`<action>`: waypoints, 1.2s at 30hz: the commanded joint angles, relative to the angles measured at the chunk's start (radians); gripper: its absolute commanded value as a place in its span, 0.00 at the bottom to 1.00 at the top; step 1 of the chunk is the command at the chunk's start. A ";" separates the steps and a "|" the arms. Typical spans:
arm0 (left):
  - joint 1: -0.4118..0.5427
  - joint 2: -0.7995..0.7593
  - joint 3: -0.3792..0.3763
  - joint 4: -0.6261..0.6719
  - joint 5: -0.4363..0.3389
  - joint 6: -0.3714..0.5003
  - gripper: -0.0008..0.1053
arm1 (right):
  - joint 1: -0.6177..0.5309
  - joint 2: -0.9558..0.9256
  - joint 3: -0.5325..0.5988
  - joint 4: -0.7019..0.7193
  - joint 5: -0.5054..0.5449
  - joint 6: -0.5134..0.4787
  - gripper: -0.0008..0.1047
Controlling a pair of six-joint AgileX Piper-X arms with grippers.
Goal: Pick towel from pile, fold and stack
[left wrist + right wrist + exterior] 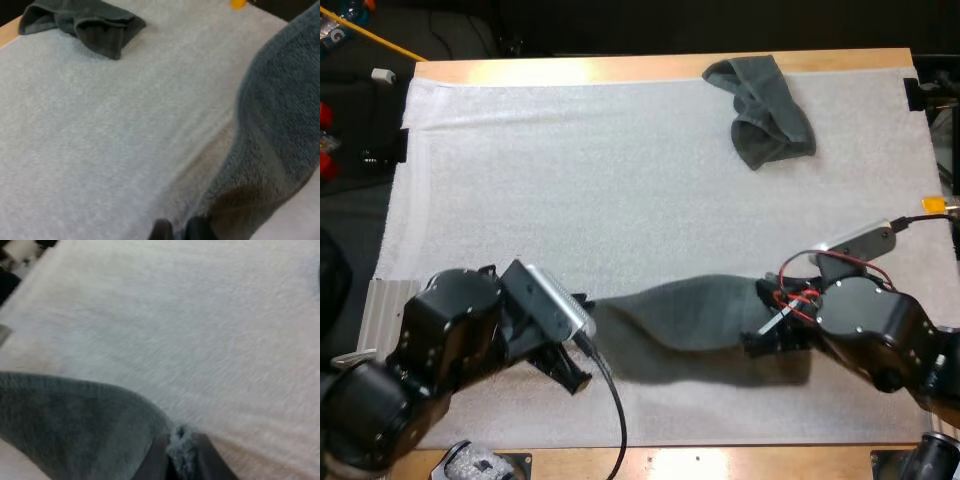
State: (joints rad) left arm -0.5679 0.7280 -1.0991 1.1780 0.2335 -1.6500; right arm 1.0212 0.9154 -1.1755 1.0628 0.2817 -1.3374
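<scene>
A dark grey-green towel point(690, 310) hangs stretched between my two grippers above the white mat's near half and casts a shadow under itself. My left gripper point(582, 322) holds its left end; in the left wrist view the towel point(280, 130) runs down to the closed fingers point(161, 231). My right gripper point(767, 328) holds the right end; in the right wrist view the two fingers point(205, 457) pinch a tuft of the towel's corner point(75, 425). A second towel point(762, 108) lies crumpled at the mat's far right, also seen as the crumpled towel point(85, 22) from the left wrist.
The white mat point(570, 190) covers most of the wooden table point(620, 68). Bare mat lies between the held towel and the crumpled one. Small objects sit off the table beyond its far left corner point(382, 74).
</scene>
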 commanded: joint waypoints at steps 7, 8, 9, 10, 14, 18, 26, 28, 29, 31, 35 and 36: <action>-0.022 -0.004 -0.015 0.066 -0.058 -0.037 0.01 | 0.065 0.014 0.001 0.082 -0.018 0.152 0.01; -0.022 0.011 -0.015 0.062 -0.099 -0.036 0.01 | 0.065 0.030 0.018 0.068 -0.018 0.154 0.01; -0.022 0.026 -0.015 0.054 -0.135 -0.034 0.01 | 0.063 0.045 0.037 0.046 -0.018 0.154 0.01; -0.022 0.040 -0.014 0.045 -0.156 -0.027 0.01 | 0.059 0.059 0.055 0.020 -0.018 0.154 0.01; -0.022 0.150 0.004 -0.056 -0.251 0.025 0.01 | -0.007 0.175 0.147 -0.119 -0.023 0.151 0.01; -0.016 0.268 0.033 -0.179 -0.317 0.038 0.01 | -0.146 0.293 0.188 -0.262 -0.048 0.144 0.01; 0.113 0.470 0.057 -0.368 -0.261 0.040 0.01 | -0.358 0.476 0.190 -0.432 -0.191 0.076 0.01; 0.146 0.507 0.057 -0.401 -0.223 0.040 0.01 | -0.384 0.499 0.190 -0.459 -0.193 0.076 0.01; 0.164 0.532 0.057 -0.423 -0.200 0.040 0.01 | -0.401 0.513 0.190 -0.481 -0.201 0.076 0.01; 0.189 0.566 0.057 -0.450 -0.193 0.040 0.01 | -0.424 0.531 0.190 -0.516 -0.219 0.071 0.01; 0.241 0.634 0.057 -0.510 -0.193 0.040 0.01 | -0.462 0.574 0.190 -0.579 -0.242 0.043 0.01; 0.255 0.651 0.057 -0.522 -0.193 0.040 0.01 | -0.469 0.586 0.190 -0.590 -0.242 0.028 0.01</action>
State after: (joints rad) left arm -0.3225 1.3741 -1.0388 0.6842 0.0406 -1.6106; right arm 0.5627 1.4971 -0.9814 0.4952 0.0463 -1.2857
